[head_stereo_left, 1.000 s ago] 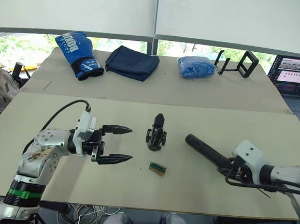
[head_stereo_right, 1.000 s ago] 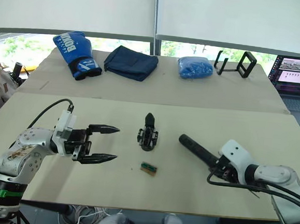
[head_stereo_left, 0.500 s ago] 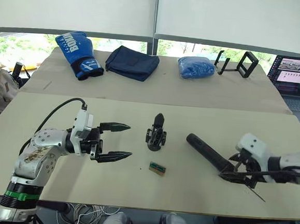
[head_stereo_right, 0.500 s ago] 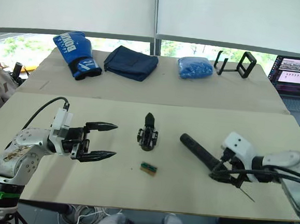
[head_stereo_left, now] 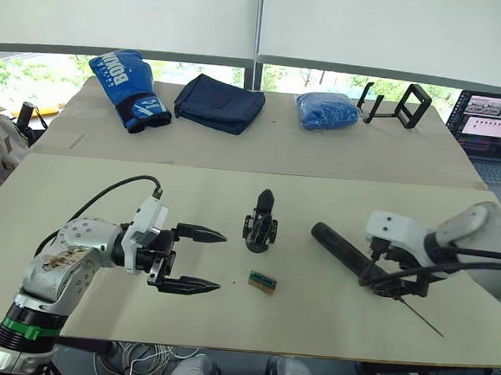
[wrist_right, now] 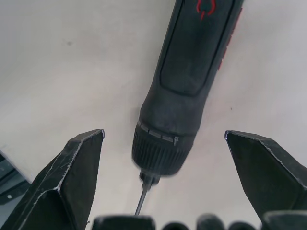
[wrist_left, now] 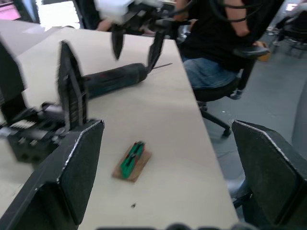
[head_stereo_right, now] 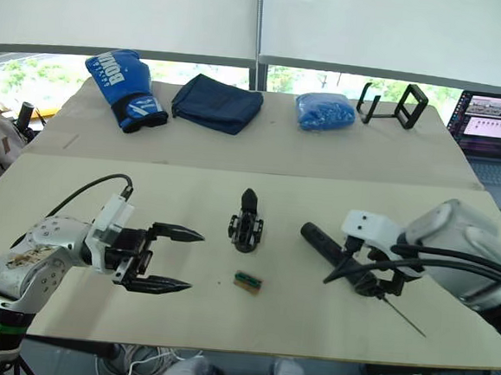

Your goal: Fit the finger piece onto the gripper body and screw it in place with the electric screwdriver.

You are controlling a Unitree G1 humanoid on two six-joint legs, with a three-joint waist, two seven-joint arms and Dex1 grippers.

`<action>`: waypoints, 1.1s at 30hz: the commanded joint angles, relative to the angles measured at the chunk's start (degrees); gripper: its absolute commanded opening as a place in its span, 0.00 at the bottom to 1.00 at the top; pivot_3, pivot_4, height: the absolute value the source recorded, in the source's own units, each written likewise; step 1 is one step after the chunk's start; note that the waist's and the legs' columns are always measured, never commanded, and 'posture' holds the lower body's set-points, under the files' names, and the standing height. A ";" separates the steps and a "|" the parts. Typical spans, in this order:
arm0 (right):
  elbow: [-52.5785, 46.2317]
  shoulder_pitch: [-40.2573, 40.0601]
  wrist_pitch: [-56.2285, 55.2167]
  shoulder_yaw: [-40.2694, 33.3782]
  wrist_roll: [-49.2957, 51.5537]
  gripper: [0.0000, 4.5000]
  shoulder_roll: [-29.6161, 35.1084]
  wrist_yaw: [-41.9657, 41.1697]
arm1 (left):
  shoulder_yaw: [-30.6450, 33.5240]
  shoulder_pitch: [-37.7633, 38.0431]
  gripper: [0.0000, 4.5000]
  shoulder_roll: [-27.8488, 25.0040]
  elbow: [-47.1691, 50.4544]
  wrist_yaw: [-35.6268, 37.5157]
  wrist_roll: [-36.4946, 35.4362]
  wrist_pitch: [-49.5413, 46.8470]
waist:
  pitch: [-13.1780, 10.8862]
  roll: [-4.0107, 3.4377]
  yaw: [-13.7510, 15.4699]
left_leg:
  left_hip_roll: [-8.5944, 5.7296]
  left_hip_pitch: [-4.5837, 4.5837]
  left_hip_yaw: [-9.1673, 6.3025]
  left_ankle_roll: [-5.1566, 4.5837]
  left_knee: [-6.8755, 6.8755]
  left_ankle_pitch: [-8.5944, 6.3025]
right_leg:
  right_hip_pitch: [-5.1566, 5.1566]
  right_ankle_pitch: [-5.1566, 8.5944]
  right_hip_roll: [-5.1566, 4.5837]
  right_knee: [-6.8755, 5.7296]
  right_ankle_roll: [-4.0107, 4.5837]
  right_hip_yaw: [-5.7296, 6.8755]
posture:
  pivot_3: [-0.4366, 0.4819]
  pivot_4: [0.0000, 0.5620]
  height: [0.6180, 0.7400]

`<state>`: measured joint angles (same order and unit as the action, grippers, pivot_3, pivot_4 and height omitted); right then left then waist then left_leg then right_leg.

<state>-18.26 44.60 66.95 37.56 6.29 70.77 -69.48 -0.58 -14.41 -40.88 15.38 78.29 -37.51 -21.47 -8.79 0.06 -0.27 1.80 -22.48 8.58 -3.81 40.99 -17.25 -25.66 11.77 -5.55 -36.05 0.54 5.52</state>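
Near table (head_stereo_left: 222,324), light wood top, front section:

- Gripper body (head_stereo_left: 261,226): black, upright at table centre, pointed finger up. Nothing touching it.
- Electric screwdriver (head_stereo_left: 343,250): lying flat, to robot's right of gripper body, well apart from it. Rounded end toward table centre; thin metal bit (head_stereo_left: 421,316) toward front-right edge. In right wrist view, collar end and bit (wrist_right: 143,197) sit between the fingers, w/ clear table on both sides.
- Right gripper (head_stereo_left: 391,275): over bit end of screwdriver, fingers spread wide, straddling the barrel; contact not evident, holding nothing.
- Left gripper (head_stereo_left: 201,259): to robot's left of gripper body, apart from it, tips pointing toward table centre. Fingers parted, nothing between them.
- Green-and-brown block (head_stereo_left: 262,281): small, flat on table, just in front of gripper body, betw. left gripper tips and screwdriver.
- Finger piece: not made out as a separate item; possibly the pointed part on gripper body, can't tell.

Far table (head_stereo_left: 262,149), rear section:

- Blue boxing glove (head_stereo_left: 126,88), far left.
- Dark blue folded cloth (head_stereo_left: 220,103), beside glove.
- Blue bundle (head_stereo_left: 327,111), right of cloth.
- Black stand (head_stereo_left: 398,104), near bundle.
- Laptop (head_stereo_left: 496,129), open, far right.

Left wrist view: seated person (wrist_left: 216,43) in black top beyond table edge.
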 commanded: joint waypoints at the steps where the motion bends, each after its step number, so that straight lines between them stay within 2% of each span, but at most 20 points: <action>1: 3.33 3.89 1.87 1.98 -1.78 0.99 -1.53 -2.32 | 0.28 0.53 1.00 0.25 2.36 -0.58 -1.00 -0.07 | 0.00 0.00 0.01 | 0.00 0.00 0.00 0.02 -0.01 0.01 | -0.01 0.00 0.02 0.00 0.00 0.03 | 0.48 0.27 1.00; 4: 6.97 6.81 -0.36 6.67 -4.85 0.99 -3.55 -4.51 | -0.11 1.58 1.00 0.04 1.80 -0.33 0.80 1.75 | 0.00 0.00 -0.34 | 0.01 0.01 0.01 0.09 -0.02 0.06 | -0.04 0.00 0.08 -0.04 0.01 0.07 | 0.48 0.27 1.00; 10: 13.40 8.67 -5.41 11.04 -10.11 0.99 -6.03 -7.31 | 0.00 2.04 1.00 0.82 2.73 -1.97 0.74 1.92 | 0.00 -0.01 -0.35 | 0.01 0.02 0.03 0.11 -0.01 0.07 | -0.03 0.00 0.12 -0.04 0.01 0.09 | 0.48 0.27 1.00; 17: 16.82 8.56 -7.83 12.30 -14.64 0.99 -7.50 -10.30 | 0.43 2.60 1.00 1.71 3.51 -4.05 -0.24 0.98 | 0.00 -0.01 -0.42 | 0.00 0.01 0.05 0.11 0.00 0.07 | -0.03 -0.01 0.12 -0.07 0.02 0.09 | 0.48 0.27 1.00; 20: 16.94 7.86 -6.68 11.91 -15.15 0.82 -8.60 -10.86 | 0.34 2.84 1.00 2.07 3.46 -4.65 -0.03 1.33 | 0.00 -0.01 -0.44 | 0.01 0.03 0.05 0.12 -0.01 0.08 | -0.03 0.00 0.14 -0.07 0.01 0.09 | 0.48 0.27 1.00; 25: 17.75 7.22 -6.00 9.72 -15.60 0.45 -9.99 -10.12 | 0.25 2.84 1.00 2.29 3.21 -5.13 0.16 1.67 | 0.01 0.01 -0.44 | 0.01 0.06 0.06 0.12 0.01 0.08 | 0.02 -0.01 0.14 -0.08 0.02 0.10 | 0.48 0.27 1.00; 29: 17.43 6.13 -7.39 5.37 -14.72 0.44 -8.50 -9.92 | 0.60 2.97 1.00 1.81 2.60 -4.72 0.32 2.02 | 0.01 0.01 -0.43 | 0.02 0.10 0.05 0.12 0.00 0.08 | 0.05 -0.01 0.13 -0.08 0.02 0.10 | 0.48 0.27 1.00; 33: 16.70 3.96 -11.33 -5.88 -8.21 0.44 -6.44 -11.27 | 1.84 2.50 1.00 2.16 1.01 -5.96 -0.40 1.15 | 0.01 0.00 -0.42 | 0.01 0.08 0.07 0.12 0.00 0.08 | 0.03 -0.01 0.13 -0.09 0.03 0.09 | 0.48 0.27 1.00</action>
<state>-0.44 47.53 57.31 38.66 -4.64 61.89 -79.95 -0.73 -11.36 -38.71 16.48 73.06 -36.67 -20.17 -8.79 0.06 -0.69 1.80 -22.41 8.65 -3.68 40.98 -17.18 -25.63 11.75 -5.42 -36.14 0.57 5.60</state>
